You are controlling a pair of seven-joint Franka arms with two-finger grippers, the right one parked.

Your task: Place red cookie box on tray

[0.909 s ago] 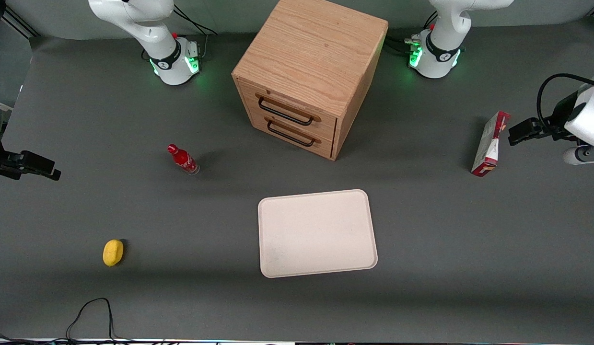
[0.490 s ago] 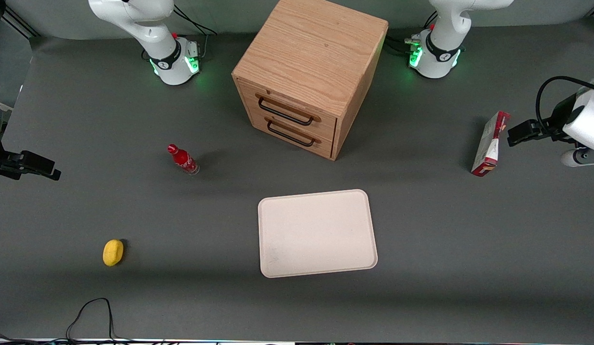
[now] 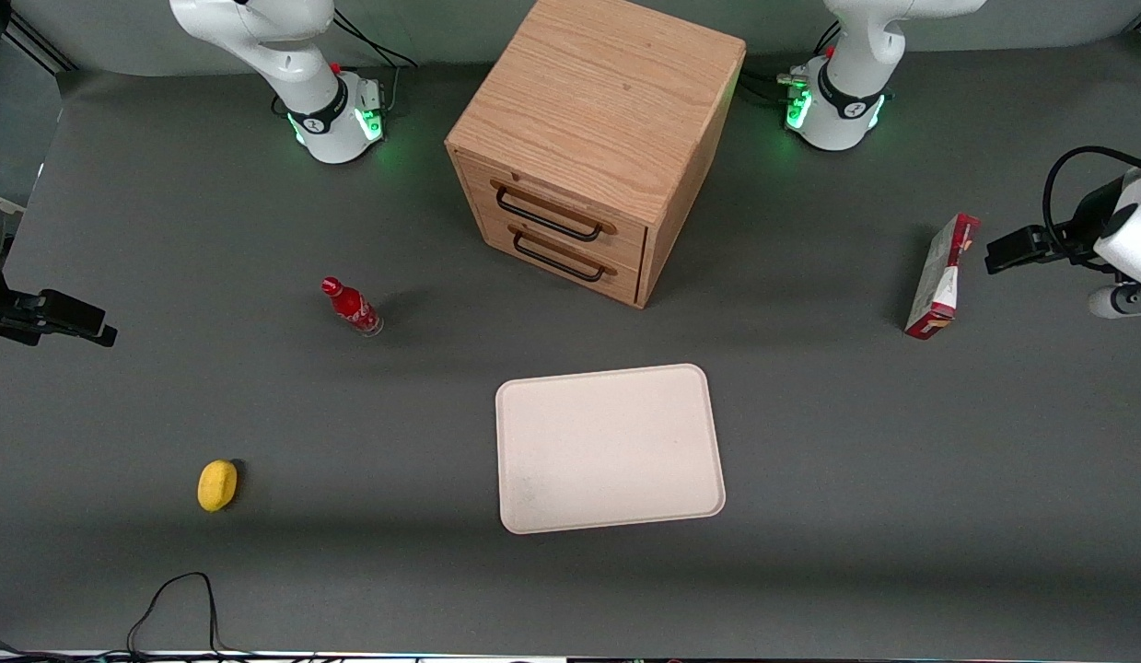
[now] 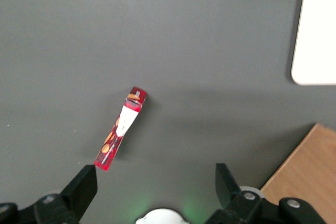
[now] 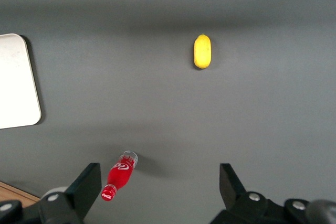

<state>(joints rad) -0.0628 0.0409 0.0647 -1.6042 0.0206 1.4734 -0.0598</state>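
The red cookie box [image 3: 938,276] stands on a narrow edge toward the working arm's end of the table, farther from the front camera than the tray [image 3: 610,448]. In the left wrist view the cookie box [image 4: 121,128] shows as a slim red and white strip, with a corner of the cream tray [image 4: 317,30] at the frame's edge. My gripper [image 3: 995,252] hovers well above the box, not touching it. It is open [image 4: 155,182], fingers wide apart with nothing between them. The tray has nothing on it.
A wooden drawer cabinet [image 3: 593,147] stands mid-table, farther from the front camera than the tray. A small red bottle [image 3: 352,308] and a yellow object [image 3: 217,484] lie toward the parked arm's end. A black cable [image 3: 174,608] loops at the table's near edge.
My gripper has drawn slightly away from the cookie box, toward the working arm's end of the table. The box and tray have not moved.
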